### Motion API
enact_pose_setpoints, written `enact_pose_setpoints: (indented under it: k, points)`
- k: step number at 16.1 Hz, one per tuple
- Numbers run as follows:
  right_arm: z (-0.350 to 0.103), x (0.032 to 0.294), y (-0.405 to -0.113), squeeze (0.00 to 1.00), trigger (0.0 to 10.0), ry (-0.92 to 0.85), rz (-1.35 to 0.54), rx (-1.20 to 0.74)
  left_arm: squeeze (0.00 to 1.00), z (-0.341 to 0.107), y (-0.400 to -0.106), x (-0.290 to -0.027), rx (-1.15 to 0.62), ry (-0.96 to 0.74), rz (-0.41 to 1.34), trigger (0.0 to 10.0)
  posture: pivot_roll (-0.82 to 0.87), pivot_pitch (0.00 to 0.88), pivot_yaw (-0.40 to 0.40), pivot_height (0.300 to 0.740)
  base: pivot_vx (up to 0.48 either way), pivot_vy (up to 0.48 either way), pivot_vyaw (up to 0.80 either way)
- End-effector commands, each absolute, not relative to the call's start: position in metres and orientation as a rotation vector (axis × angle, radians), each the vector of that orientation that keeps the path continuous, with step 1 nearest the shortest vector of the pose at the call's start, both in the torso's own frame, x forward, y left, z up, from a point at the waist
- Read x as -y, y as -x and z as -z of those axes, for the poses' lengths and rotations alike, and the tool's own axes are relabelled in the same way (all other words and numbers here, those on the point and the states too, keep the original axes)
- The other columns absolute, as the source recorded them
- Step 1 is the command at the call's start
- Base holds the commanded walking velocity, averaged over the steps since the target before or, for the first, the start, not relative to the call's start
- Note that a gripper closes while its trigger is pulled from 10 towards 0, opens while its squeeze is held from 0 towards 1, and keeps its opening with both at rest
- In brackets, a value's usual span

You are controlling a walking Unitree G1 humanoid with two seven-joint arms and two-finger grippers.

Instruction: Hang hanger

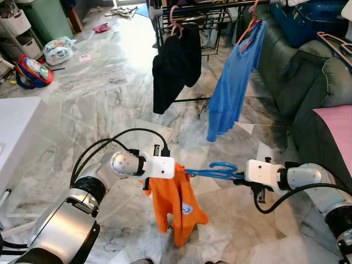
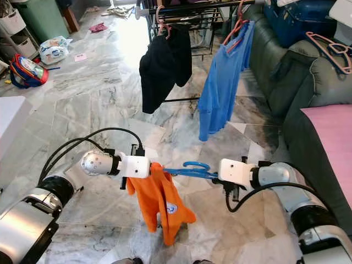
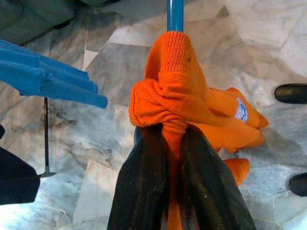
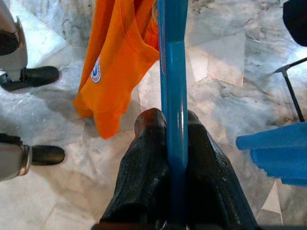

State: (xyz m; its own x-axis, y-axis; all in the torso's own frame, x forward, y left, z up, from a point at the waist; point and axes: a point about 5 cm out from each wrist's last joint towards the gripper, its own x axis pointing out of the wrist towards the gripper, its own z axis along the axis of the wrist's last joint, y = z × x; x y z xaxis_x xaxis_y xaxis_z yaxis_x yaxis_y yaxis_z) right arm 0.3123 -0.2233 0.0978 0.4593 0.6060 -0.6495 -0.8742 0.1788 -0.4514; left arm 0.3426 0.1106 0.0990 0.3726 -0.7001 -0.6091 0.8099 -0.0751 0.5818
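While the left gripper (image 3: 175, 143) pinches a bunched fold of the orange shirt (image 1: 175, 202) between its 2 closed fingers (image 3: 144, 182), the right gripper (image 4: 173, 125) is clamped tight on the blue hanger (image 1: 217, 171). Held level between the 2 arms above the marble floor (image 1: 99, 93), the hanger has its hook curling just beside the right gripper. Its other end runs into the shirt, which droops from it in a crumpled heap below the left gripper. Well ahead stands a drying rack (image 1: 214, 16) with a black garment (image 1: 175, 66) and a blue shirt (image 1: 234, 82) hanging on pink hangers. A dark green sofa (image 1: 308, 82) sits to the right, with a pink cushion (image 1: 336, 132) on it.
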Motion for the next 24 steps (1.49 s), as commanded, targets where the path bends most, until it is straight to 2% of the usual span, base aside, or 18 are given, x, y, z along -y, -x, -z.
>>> enact_pose_setpoints:
  k: [1, 3, 4, 5, 8, 10, 14, 17, 24]
  points:
    - [-0.104, 0.22, -0.318, 0.0, 0.0, 0.87, -1.036, -0.297, 0.0, -0.1, -0.343, -0.112, -0.134, -1.104, 1.263, 10.0, -0.05, 0.155, 0.069, 0.74, 0.0, 0.0, 0.0]
    - [-0.104, 0.214, -0.32, 0.0, 0.0, 0.857, -1.0, -0.248, 0.0, -0.104, -0.348, -0.11, -0.104, -1.09, 1.207, 10.0, -0.05, 0.157, 0.075, 0.74, 0.0, 0.0, 0.0]
    - [-0.103, 0.213, -0.32, 0.0, 0.0, 0.855, -0.992, -0.24, 0.47, -0.106, -0.35, -0.109, -0.089, -1.09, 1.18, 10.0, -0.05, 0.158, 0.076, 0.74, 0.0, 0.0, 0.0]
    - [-0.103, 0.212, -0.32, 0.0, 0.0, 0.846, -0.975, -0.225, 1.0, -0.109, -0.351, -0.109, -0.059, -1.102, 1.154, 10.0, -0.05, 0.158, 0.077, 0.74, 0.0, 0.0, 0.0]
    - [-0.104, 0.208, -0.323, 0.0, 0.0, 0.823, -0.909, -0.166, 1.0, -0.121, -0.36, -0.107, 0.034, -1.114, 1.034, 10.0, -0.05, 0.161, 0.079, 0.74, 0.0, 0.0, 0.0]
    - [-0.1, 0.202, -0.322, 0.0, 0.0, 0.809, -0.894, -0.149, 1.0, -0.134, -0.366, -0.105, 0.162, -1.182, 0.925, 10.0, -0.06, 0.163, 0.079, 0.74, 0.0, 0.0, 0.0]
    - [-0.099, 0.2, -0.323, 0.0, 0.0, 0.789, -0.856, -0.127, 1.0, -0.143, -0.369, -0.106, 0.263, -1.213, 0.848, 10.0, -0.06, 0.162, 0.079, 0.74, 0.0, 0.0, 0.0]
    - [-0.1, 0.201, -0.325, 0.0, 0.0, 0.769, -0.803, -0.106, 1.0, -0.146, -0.37, -0.108, 0.305, -1.205, 0.799, 10.0, -0.06, 0.164, 0.078, 0.74, 0.0, 0.0, 0.0]
    - [-0.104, 0.198, -0.328, 0.0, 0.0, 0.744, -0.746, -0.063, 1.0, -0.141, -0.371, -0.124, 0.237, -1.185, 0.756, 10.0, -0.05, 0.161, 0.079, 0.74, 0.0, 0.0, 0.0]
